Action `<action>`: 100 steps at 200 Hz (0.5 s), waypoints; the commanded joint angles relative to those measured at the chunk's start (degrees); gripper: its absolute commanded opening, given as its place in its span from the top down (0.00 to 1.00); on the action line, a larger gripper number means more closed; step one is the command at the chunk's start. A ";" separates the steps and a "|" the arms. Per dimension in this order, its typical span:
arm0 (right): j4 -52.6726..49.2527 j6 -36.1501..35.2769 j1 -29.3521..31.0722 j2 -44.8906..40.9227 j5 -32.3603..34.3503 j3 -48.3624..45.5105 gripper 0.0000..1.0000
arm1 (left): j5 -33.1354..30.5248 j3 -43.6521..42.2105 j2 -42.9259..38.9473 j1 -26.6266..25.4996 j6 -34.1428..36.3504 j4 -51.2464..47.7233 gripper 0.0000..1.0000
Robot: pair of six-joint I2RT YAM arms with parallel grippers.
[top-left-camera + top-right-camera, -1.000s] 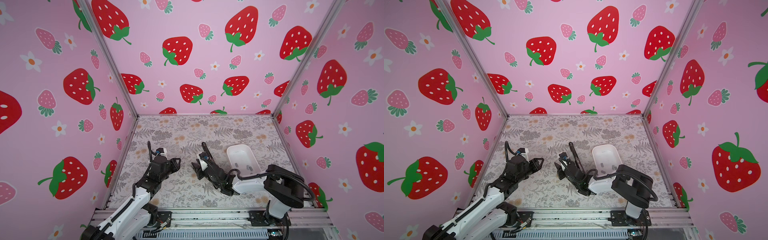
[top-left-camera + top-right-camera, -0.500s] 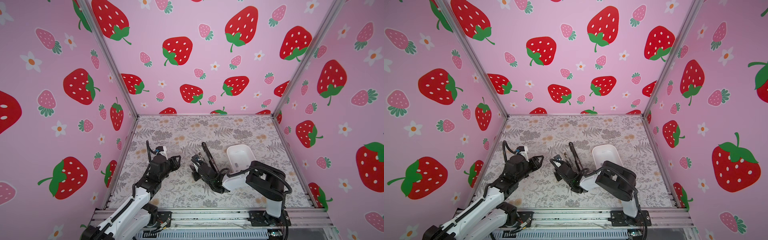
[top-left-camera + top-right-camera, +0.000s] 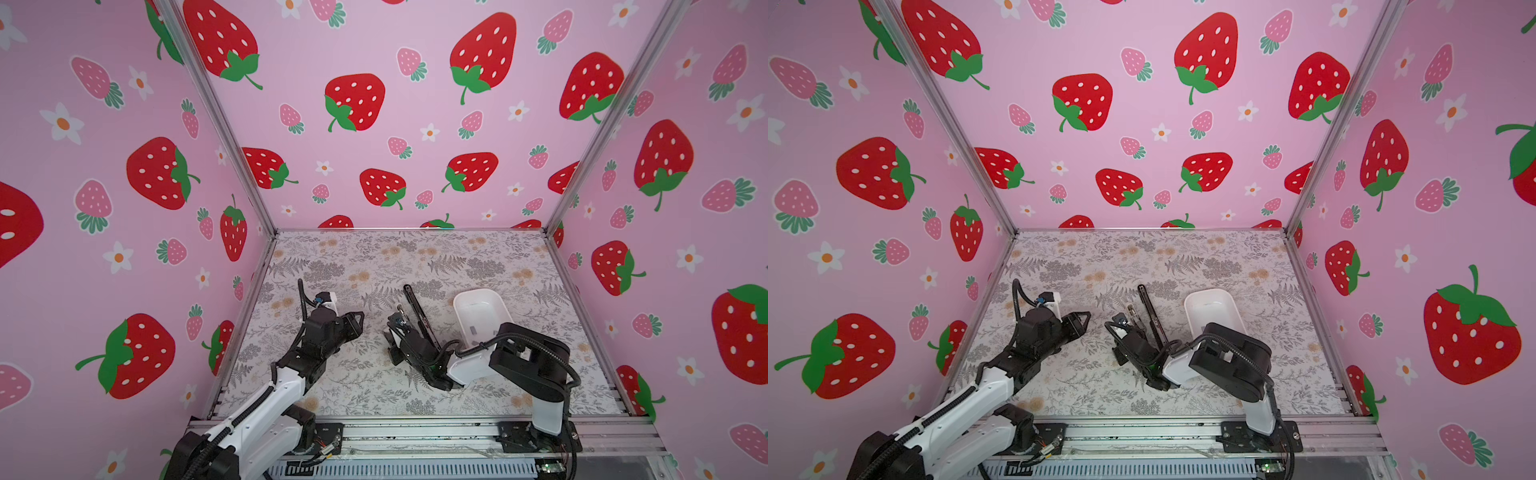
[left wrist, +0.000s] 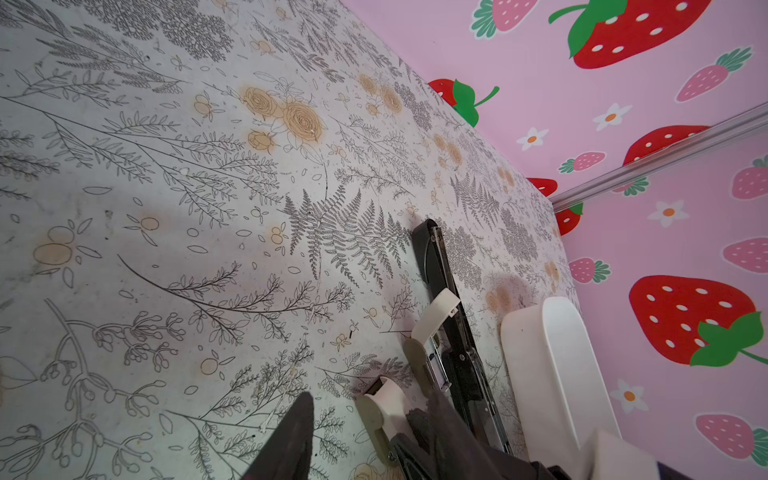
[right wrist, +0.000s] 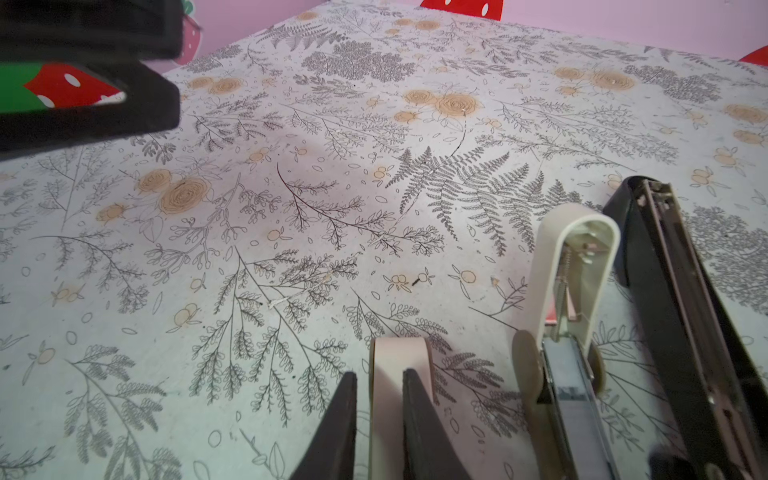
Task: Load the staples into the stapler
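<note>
Staples (image 3: 473, 331) show only as a small grey bit inside the tray (image 3: 457, 303), too small to be sure. Left of the tray lie a black stapler (image 5: 673, 270), an opened cream stapler (image 5: 573, 270) and a pale stapler (image 5: 399, 357). The right gripper (image 5: 380, 374) straddles the pale stapler with its jaws nearly closed; whether they really pinch it cannot be told. The left gripper (image 3: 359, 323), farther left of the tray, is released and empty.

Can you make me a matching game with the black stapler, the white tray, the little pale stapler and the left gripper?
Things:
1 black stapler
2 white tray
3 little pale stapler
4 left gripper

Matches:
A open, holding nothing
B between the fingers of the right gripper
C farthest right of these four
D long and thin, beside the tray

Pairs: 1-D, 2-C, 3-B, 4-A
</note>
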 commanded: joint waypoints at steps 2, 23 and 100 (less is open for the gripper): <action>-0.28 1.95 -0.19 4.08 0.15 -2.59 0.77 | 0.38 1.64 0.84 0.41 -0.10 2.26 0.52; 0.79 2.91 -0.06 5.47 -0.42 -3.14 0.77 | 0.47 1.73 1.69 0.43 -0.22 2.85 0.52; -5.18 3.76 0.12 -1.74 3.18 -1.32 0.69 | 1.15 2.33 3.02 0.43 -0.12 3.12 0.52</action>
